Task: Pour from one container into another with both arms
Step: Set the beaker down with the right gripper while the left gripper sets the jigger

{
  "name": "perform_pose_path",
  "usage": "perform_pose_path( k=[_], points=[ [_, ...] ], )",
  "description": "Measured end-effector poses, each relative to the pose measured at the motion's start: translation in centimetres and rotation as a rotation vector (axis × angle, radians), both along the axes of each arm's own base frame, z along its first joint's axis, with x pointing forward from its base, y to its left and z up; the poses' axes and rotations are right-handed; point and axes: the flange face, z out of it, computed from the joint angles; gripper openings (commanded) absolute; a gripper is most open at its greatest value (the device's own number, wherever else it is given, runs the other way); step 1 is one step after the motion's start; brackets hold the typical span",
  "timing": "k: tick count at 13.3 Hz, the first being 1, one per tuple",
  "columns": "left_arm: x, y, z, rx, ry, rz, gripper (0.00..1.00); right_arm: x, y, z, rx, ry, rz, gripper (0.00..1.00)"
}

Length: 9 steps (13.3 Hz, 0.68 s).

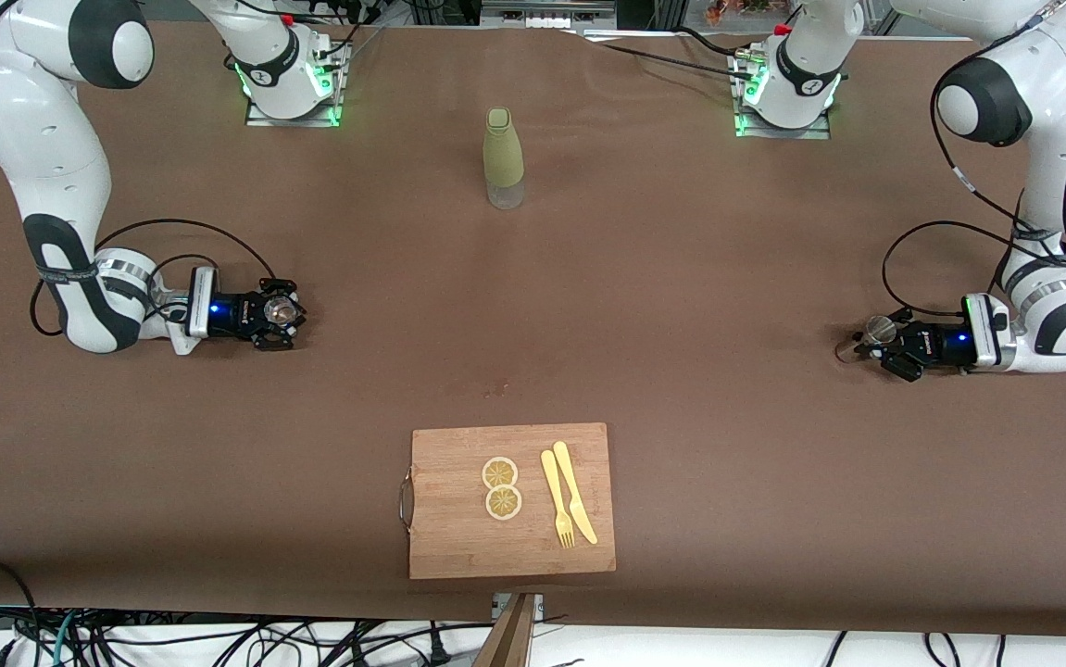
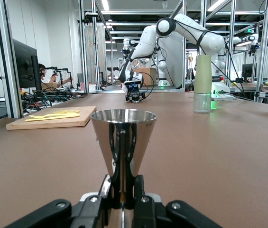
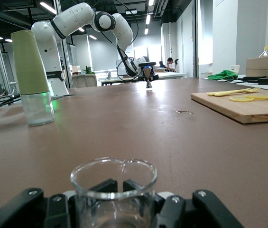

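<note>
1. The left gripper sits low at the table, at the left arm's end, clenched around the narrow waist of a metal measuring cup with a cone at each end.
2. In the left wrist view that measuring cup stands upright, its stem pinched between the fingers and its open top cone facing up.
3. The right gripper sits low at the right arm's end of the table, grasping a small clear glass beaker.
4. In the right wrist view the beaker stands upright between the fingers, its spouted rim on top.
5. A tall bottle with a pale green top and clear base stands mid-table, near the arms' bases.
6. A wooden cutting board lies near the front camera, carrying two lemon slices, a yellow fork and a yellow knife.
</note>
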Motion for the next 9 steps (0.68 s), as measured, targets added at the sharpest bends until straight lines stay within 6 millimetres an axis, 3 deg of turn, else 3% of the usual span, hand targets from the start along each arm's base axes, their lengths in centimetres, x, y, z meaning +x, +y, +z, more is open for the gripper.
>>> perform_pose_path(
  k=[1, 4, 9],
  points=[
    [-0.1, 0.0, -0.1, -0.001, 0.001, 0.0, 0.97, 0.0, 0.0, 0.0, 0.0, 0.0, 0.0, 0.51],
    [0.2, 0.1, 0.0, 0.011, -0.005, 0.003, 1.0, -0.2, -0.6, -0.3, -0.01, 0.006, -0.007, 1.0],
    [1.7, 1.3, 1.2, 0.102, 0.113, 0.039, 1.0, -0.3, -3.0, -0.1, -0.056, 0.004, 0.008, 1.0]
  ],
)
